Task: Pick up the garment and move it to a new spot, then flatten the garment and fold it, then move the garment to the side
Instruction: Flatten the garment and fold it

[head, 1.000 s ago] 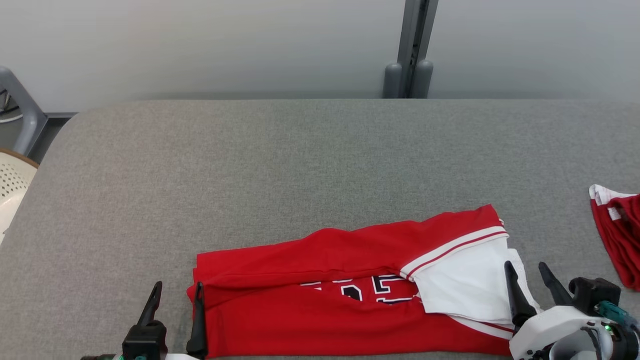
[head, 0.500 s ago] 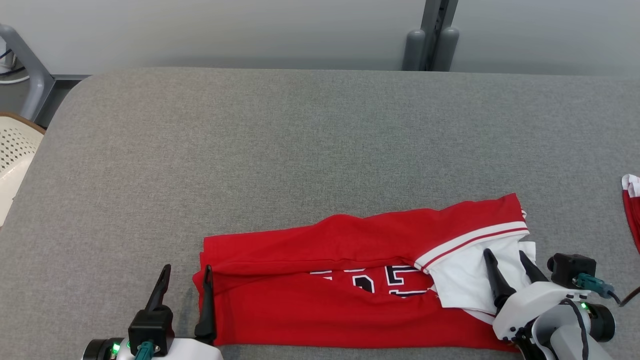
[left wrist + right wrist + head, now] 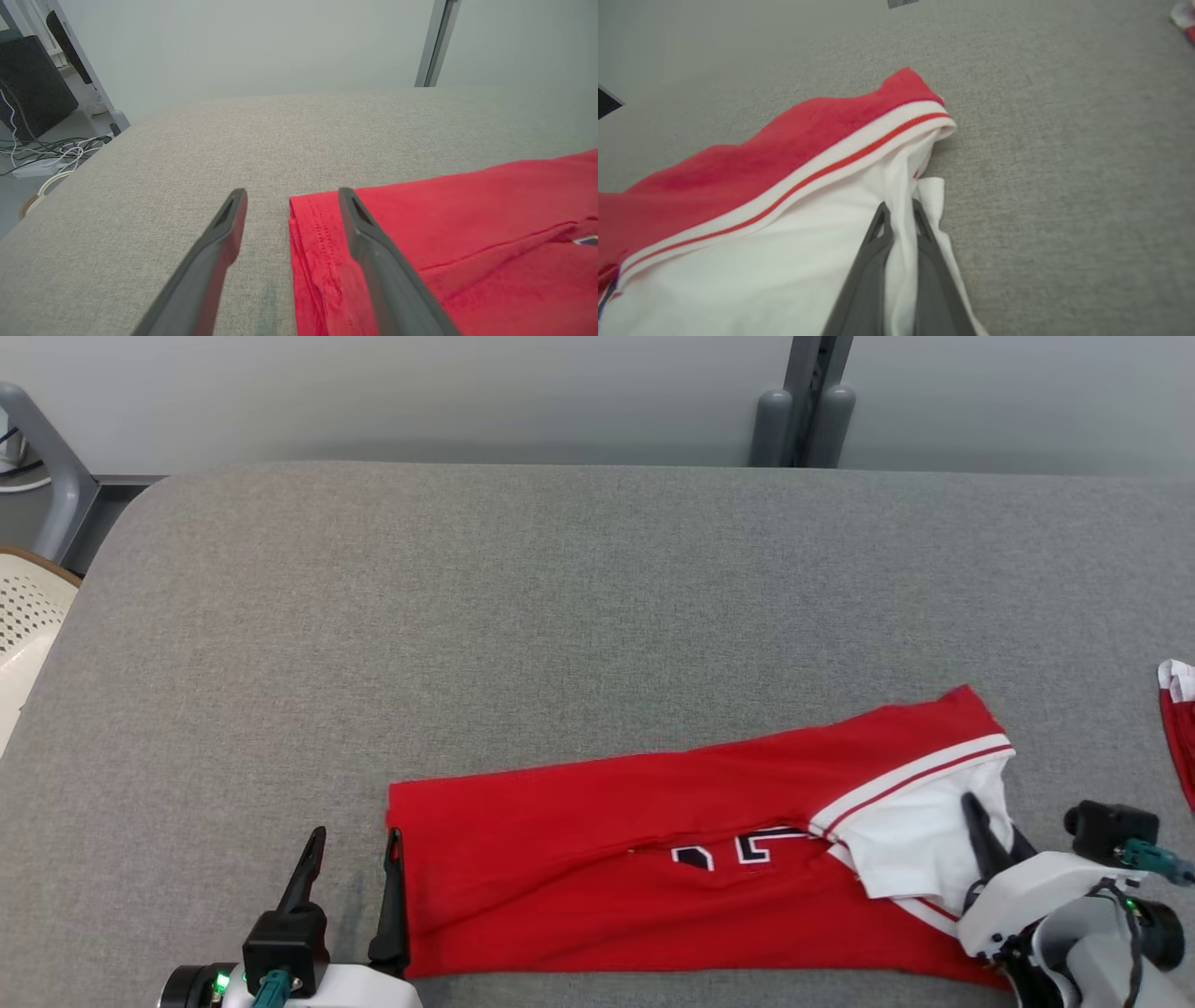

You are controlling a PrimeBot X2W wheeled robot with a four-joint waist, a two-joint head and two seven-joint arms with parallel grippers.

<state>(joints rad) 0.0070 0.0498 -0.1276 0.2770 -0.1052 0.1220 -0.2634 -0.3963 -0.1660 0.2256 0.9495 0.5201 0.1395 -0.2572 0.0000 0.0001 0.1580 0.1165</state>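
right tool point(image 3: 899, 206) has clamped the smooth red-and-white garment point(image 3: 579, 821).

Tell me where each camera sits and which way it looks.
Head view: on the head, looking forward and down at table and garment; left fingers and right fingers show.
Left wrist view: on the left wrist, along open left fingers toward the garment's red end.
Right wrist view: on the right wrist, along right fingers shut on the garment.
Shared: head and left wrist see that red end.

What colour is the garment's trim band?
The trim band is white with a thin red stripe, clearest in the right wrist view.
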